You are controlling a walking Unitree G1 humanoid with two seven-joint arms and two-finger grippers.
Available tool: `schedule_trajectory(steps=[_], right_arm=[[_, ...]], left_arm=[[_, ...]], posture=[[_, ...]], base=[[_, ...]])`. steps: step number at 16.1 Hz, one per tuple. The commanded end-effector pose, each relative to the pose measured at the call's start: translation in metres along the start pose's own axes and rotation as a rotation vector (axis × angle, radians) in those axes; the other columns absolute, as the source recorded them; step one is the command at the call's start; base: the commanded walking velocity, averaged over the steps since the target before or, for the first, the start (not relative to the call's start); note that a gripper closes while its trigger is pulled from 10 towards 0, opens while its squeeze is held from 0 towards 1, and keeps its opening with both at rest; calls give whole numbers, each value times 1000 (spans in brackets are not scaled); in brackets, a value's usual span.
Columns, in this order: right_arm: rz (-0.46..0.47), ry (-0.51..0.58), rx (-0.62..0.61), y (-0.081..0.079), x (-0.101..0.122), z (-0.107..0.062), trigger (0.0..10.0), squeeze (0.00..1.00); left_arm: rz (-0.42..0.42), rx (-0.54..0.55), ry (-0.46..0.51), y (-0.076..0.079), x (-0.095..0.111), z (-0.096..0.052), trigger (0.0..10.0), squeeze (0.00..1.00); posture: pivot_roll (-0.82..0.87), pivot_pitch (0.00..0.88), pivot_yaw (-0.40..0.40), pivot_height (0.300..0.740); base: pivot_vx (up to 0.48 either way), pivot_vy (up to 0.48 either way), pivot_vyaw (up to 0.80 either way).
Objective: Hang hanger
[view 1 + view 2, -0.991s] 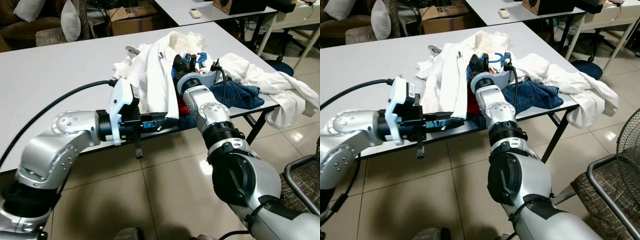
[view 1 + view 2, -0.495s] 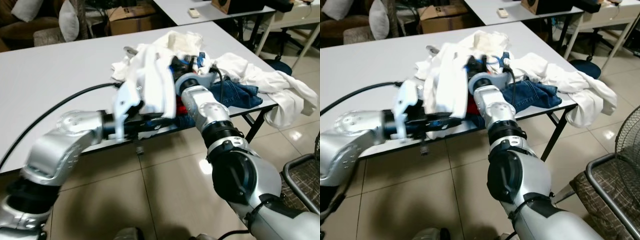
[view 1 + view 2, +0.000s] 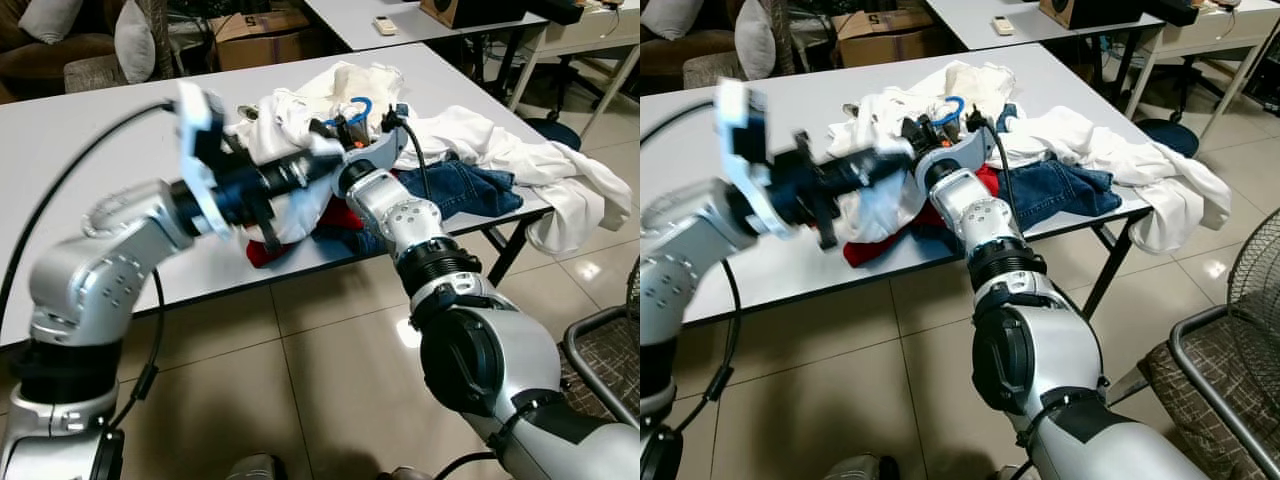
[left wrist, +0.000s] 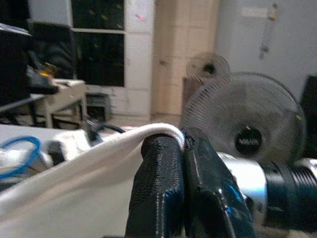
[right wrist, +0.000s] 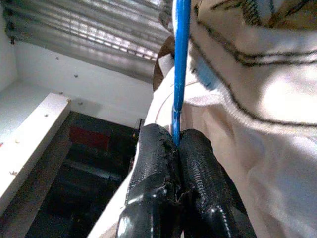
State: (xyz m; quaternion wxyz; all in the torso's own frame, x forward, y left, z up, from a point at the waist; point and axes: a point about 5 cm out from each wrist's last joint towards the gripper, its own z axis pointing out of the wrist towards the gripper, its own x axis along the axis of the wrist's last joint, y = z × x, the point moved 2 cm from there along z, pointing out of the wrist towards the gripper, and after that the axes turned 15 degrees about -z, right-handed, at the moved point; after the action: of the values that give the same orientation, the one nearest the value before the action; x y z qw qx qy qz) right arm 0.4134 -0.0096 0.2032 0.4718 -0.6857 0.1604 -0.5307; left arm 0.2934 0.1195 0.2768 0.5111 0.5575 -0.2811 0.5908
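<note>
Hanger [image 3: 352, 108] blue, pinched in my right gripper [image 5: 177, 144] above clothes pile [image 3: 470, 150] near table [image 3: 90, 150] front edge. Left gripper [image 4: 183, 148] clamps white garment [image 4: 74, 183]. I judge: lifting step; next, free hanger from pile.

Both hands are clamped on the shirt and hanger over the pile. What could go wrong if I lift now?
The right hand pinches only the thin blue hanger, so it might slip or twist. The left hand grips just a fold of the white shirt, which may pull off the hanger or drag along the jeans.
</note>
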Motion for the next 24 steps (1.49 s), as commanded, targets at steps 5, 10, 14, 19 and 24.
schedule_trajectory(steps=[5,10,14,19,24], right_arm=[[252,37,80,-10,-2,-1,10000,0],[322,60,-35,3,-3,-2,10000,0],[360,76,-95,14,-3,-4,10000,0],[358,94,-62,10,6,-4,10000,0],[272,110,-50,9,13,-4,10000,0]], left_arm=[[30,36,-73,-5,-2,-14,0,0],[37,-8,-153,12,-29,23,0,0],[133,111,-244,2,-51,40,941,0],[331,189,-544,-16,-76,10,10000,1000],[281,98,-539,1,-83,9,10000,1000]], posture=[[8,8,58,740],[2,17,54,740],[-7,20,54,740],[-5,18,48,740],[4,16,35,740]], base=[[0,0,0],[0,0,0],[0,0,0],[0,0,0],[0,0,0]])
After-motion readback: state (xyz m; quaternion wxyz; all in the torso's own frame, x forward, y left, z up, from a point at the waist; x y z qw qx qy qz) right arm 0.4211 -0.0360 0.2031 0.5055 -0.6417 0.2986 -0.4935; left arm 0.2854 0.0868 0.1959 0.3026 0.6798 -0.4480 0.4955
